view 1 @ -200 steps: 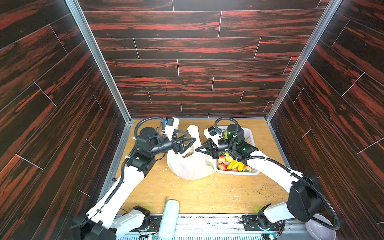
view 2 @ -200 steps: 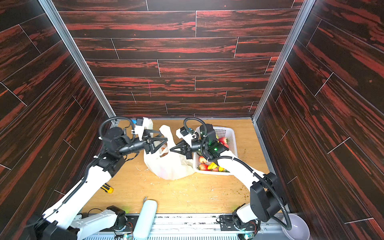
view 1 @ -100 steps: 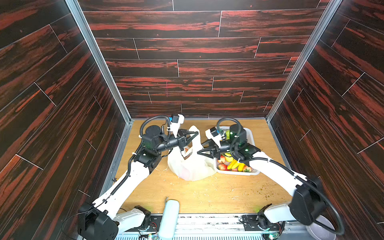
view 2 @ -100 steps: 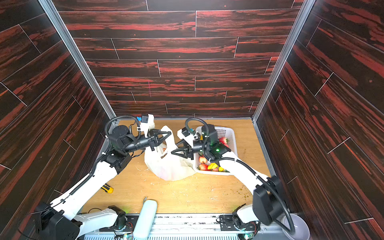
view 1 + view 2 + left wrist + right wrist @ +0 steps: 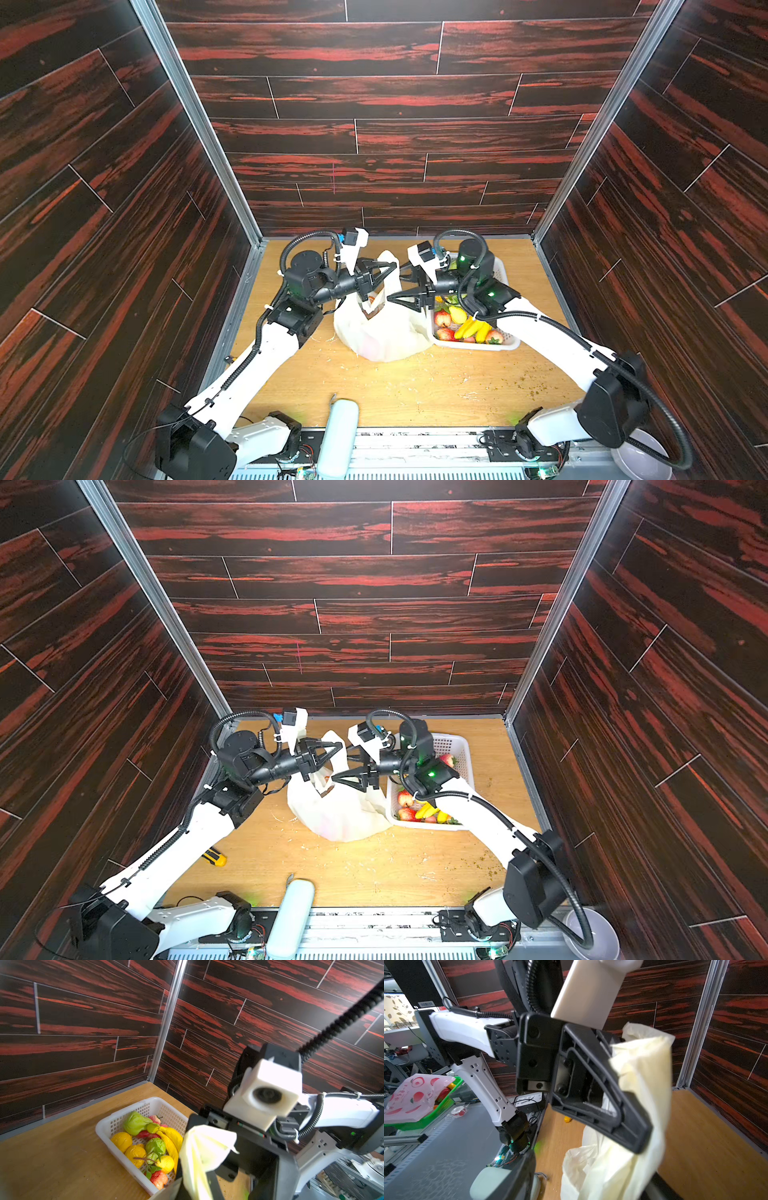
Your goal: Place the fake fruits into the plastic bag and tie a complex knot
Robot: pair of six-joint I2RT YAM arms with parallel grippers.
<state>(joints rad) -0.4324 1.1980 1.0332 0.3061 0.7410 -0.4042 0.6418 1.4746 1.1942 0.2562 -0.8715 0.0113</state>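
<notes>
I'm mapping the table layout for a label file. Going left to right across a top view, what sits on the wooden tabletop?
small yellow and black tool → plastic bag → white basket, which holds the fake fruits

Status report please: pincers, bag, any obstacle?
Left pincer shut on bag handle. Right pincer open at bag. Many fruits in basket. No obstacle seen.
</notes>
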